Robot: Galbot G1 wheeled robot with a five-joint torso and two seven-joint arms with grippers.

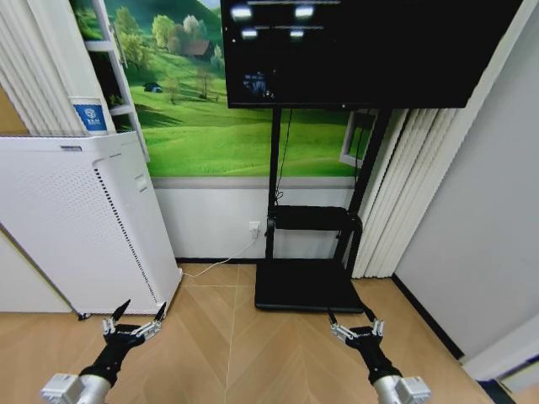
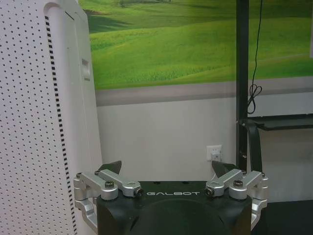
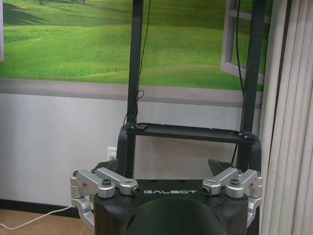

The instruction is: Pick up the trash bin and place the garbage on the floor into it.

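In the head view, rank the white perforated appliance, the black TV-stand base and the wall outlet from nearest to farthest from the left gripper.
From the left gripper, open and well above the floor:
1. White perforated appliance, just beyond it on the robot's left.
2. Black TV-stand base, across the floor to the right.
3. Wall outlet, on the back wall behind both.

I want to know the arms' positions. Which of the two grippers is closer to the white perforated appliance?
The left gripper, fingers open, is beside the white perforated appliance. The right gripper, also open, hovers before the black TV-stand base.

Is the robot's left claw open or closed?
Open. The left gripper points forward well above the floor beside the white appliance, its two fingertips spread wide apart with nothing between them.
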